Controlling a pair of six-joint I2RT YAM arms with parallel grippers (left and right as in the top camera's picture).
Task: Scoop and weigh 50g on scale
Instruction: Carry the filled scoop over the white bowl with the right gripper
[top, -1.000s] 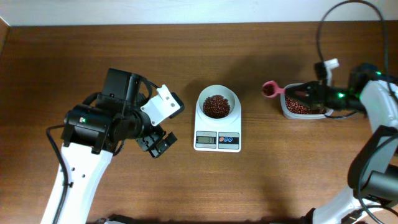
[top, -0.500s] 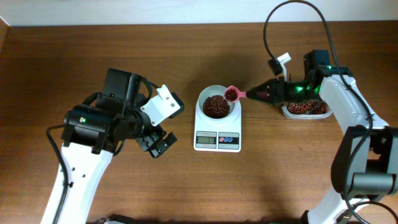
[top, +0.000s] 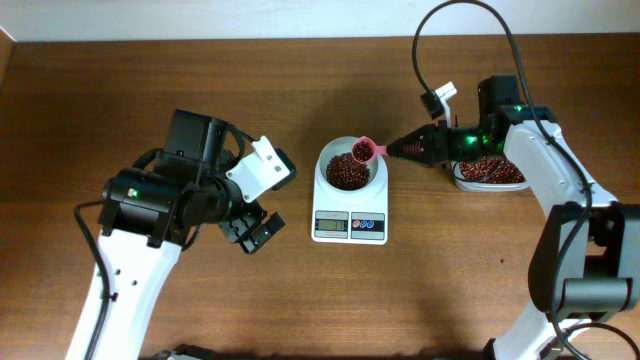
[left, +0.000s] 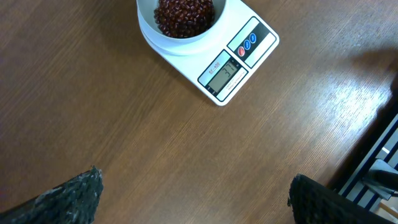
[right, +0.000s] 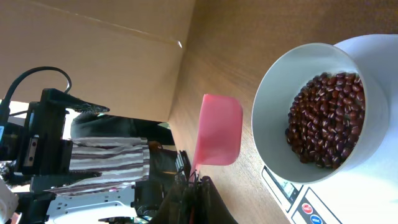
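1. The scale (top: 350, 212) sits near the middle of the wooden table (top: 300, 80), with its display and buttons on the edge nearest the robot. The digits show a number in the thirties.
2. Its round white bowl (top: 351, 165) rests on the platform and holds a heap of dark red-brown beans (top: 346, 172), which covers the bottom and lies below the rim.
3. The right gripper (top: 398, 150) is clamped tight on the handle of a pink scoop (top: 367, 150). From overhead, the scoop's cup hangs over the right part of the bowl's rim, with a few dark beans showing inside it.
4. In the right wrist view only the scoop's pink back shows, just beside the bowl. I cannot tell whether it touches the rim.
5. A clear tub (top: 492, 175) with more beans stands to the right of the scale, apart from it and partly under the right arm.
6. The left gripper (top: 254, 232) hangs over bare table to the left of the scale, with its jaws spread wide and nothing between them. Its dark fingers (left: 71, 196) frame the lower corners of the left wrist view.
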